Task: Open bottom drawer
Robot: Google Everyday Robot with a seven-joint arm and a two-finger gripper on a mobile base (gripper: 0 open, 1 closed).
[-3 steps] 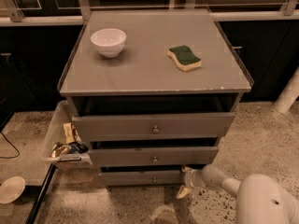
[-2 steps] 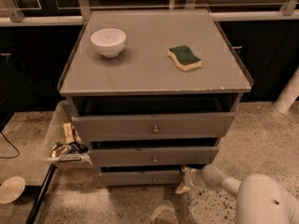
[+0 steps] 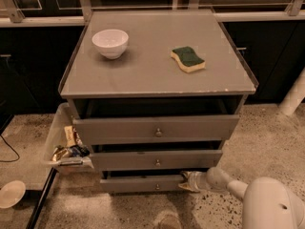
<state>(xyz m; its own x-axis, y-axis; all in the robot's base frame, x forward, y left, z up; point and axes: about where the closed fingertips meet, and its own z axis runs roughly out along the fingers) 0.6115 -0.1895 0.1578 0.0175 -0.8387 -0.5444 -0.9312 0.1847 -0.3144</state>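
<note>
Gripper (image 3: pixel 189 181): was set at the right end of the bottom drawer (image 3: pixel 143 184), likely for pulling.
Grip: could not be told.

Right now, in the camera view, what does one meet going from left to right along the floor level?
White plate on the floor → clear bin with packets → bottom drawer → gripper, at the drawer's right end → robot's white body.

Counter (image 3: pixel 152 80) matt grey. Bottom drawer (image 3: pixel 138 183) matt grey, small shiny metal knob (image 3: pixel 157 186). Bowl (image 3: pixel 110 43) glossy white. Sponge (image 3: pixel 188 59) rough green top, yellow foam. Gripper (image 3: pixel 189 181), smooth pale plastic look, at drawer's right end.
</note>
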